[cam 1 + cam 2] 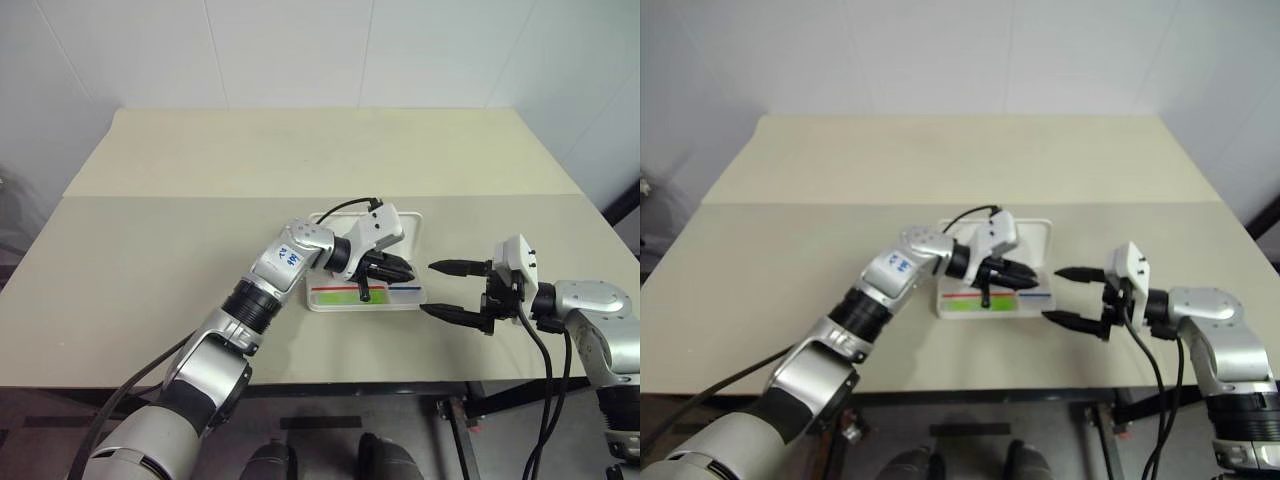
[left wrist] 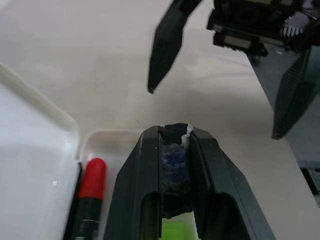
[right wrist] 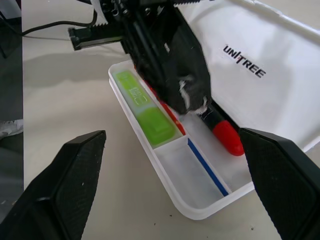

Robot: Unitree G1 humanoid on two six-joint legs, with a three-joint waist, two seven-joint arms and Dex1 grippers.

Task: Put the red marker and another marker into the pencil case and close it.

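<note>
- The white rectangular hard-plastic pencil case (image 3: 200,200), rounded at the corners, lies open on the beige worktop (image 1: 180,280), its lid (image 3: 260,45) folded flat at the tray's 12 o'clock side in the head views.
- The short thick red marker with a black end section (image 3: 225,135) already lies in the tray, along the hinge side.
- The chunky light green translucent highlighter (image 3: 147,115) also lies inside, along the tray's front wall, so both pens look placed.
- What is left, as I judge it: letting go of the object in the left gripper, clearing the arms and swinging the lid shut.
- The left gripper (image 2: 175,145) hangs over the middle of the tray with its black fingers drawn nearly together on a small dark object with a bluish patch and white flecks; what that object is I cannot tell, as the wrist view is too close and dim.
- The right gripper (image 1: 458,290) hovers over the worktop just off the case's 3 o'clock end, fingers spread wide and empty, touching nothing.
- Readable writing: dark "UNITREE" lettering (image 3: 244,62) on the inside of the lid.
- A thin red stripe and a thin blue stripe (image 3: 207,167) are printed along the tray floor; the blue one carries no text.
- The highlighter bears pale markings (image 3: 135,94), too small to read.
</note>
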